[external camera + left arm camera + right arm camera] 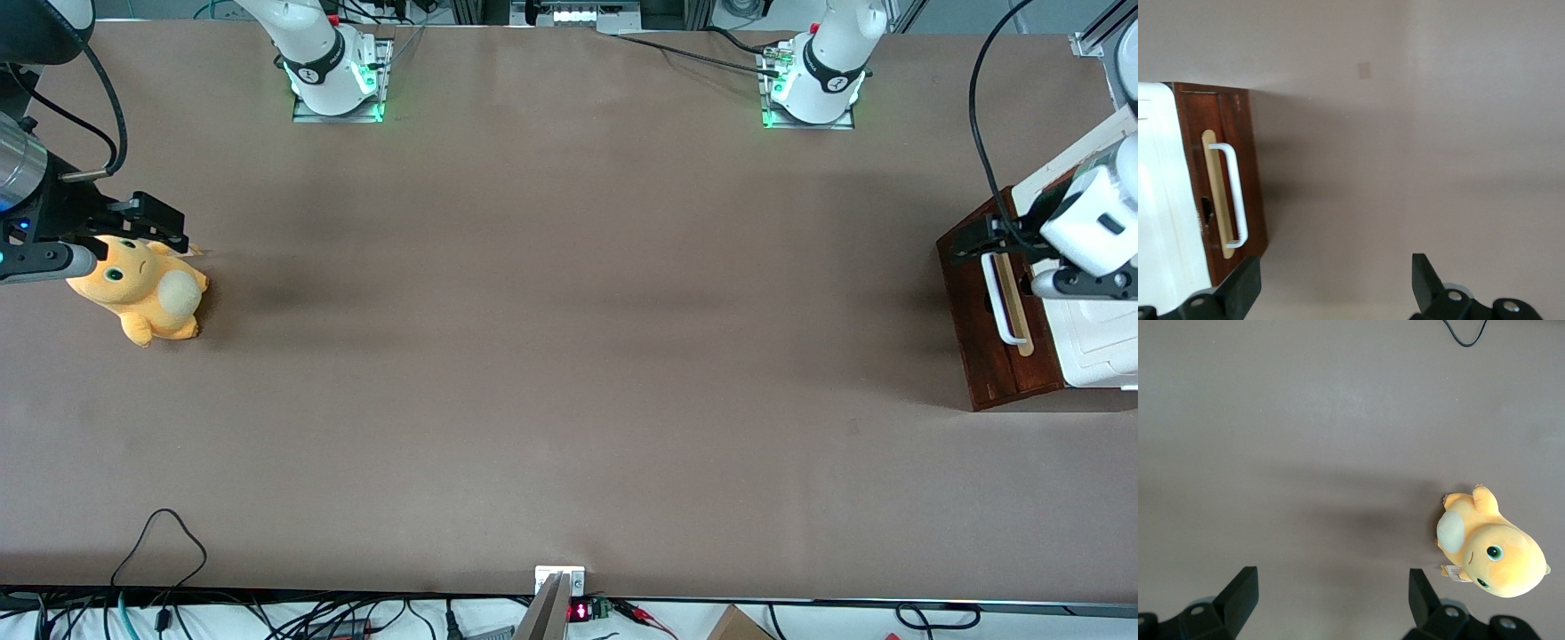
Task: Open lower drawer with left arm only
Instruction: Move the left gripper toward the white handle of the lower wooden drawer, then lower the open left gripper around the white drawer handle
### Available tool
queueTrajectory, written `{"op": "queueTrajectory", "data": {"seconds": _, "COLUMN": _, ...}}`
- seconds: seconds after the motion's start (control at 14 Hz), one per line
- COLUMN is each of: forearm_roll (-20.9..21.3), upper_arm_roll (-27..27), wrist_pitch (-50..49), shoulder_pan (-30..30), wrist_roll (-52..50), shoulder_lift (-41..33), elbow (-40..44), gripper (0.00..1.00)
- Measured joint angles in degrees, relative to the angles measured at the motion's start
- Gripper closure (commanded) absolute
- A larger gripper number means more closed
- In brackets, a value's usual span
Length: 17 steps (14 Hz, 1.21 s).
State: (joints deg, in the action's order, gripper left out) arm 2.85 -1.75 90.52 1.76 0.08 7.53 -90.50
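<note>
Front view: lower drawer (982,329) sits closed at the working arm's end of the table (551,356), white loop handle (997,298) facing the table's middle. Left arm (1089,222) hangs over the cabinet; end effector (1335,283) released, fingers (1245,283) spread wide, above bare table just beside the drawer front, not touching the handle (1235,193).

Toy: you see a yellow-orange plush animal (1490,550) lying on the table, with a pale belly and green eyes.
Table (1305,453): brown, plain.
Cable: a black loop (1465,335) lies well apart from the toy.
</note>
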Motion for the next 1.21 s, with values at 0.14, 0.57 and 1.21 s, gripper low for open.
{"op": "queueTrajectory", "data": {"seconds": 0.14, "forearm_roll": 1.6, "upper_arm_roll": -0.2, "wrist_pitch": -0.1, "shoulder_pan": -0.2, "wrist_roll": -1.5, "shoulder_lift": 1.8, "elbow": 0.0, "gripper": 0.00}}
{"op": "queueTrajectory", "data": {"seconds": 0.57, "forearm_roll": 12.3, "upper_arm_roll": -1.8, "wrist_pitch": -0.8, "shoulder_pan": -3.3, "wrist_roll": -6.7, "shoulder_lift": 8.0, "elbow": -2.0, "gripper": 0.00}}
{"op": "queueTrajectory", "data": {"seconds": 1.21, "forearm_roll": 37.0, "upper_arm_roll": -1.9, "wrist_pitch": -0.8, "shoulder_pan": -7.0, "wrist_roll": -16.6, "shoulder_lift": 16.5, "elbow": -11.6, "gripper": 0.00}}
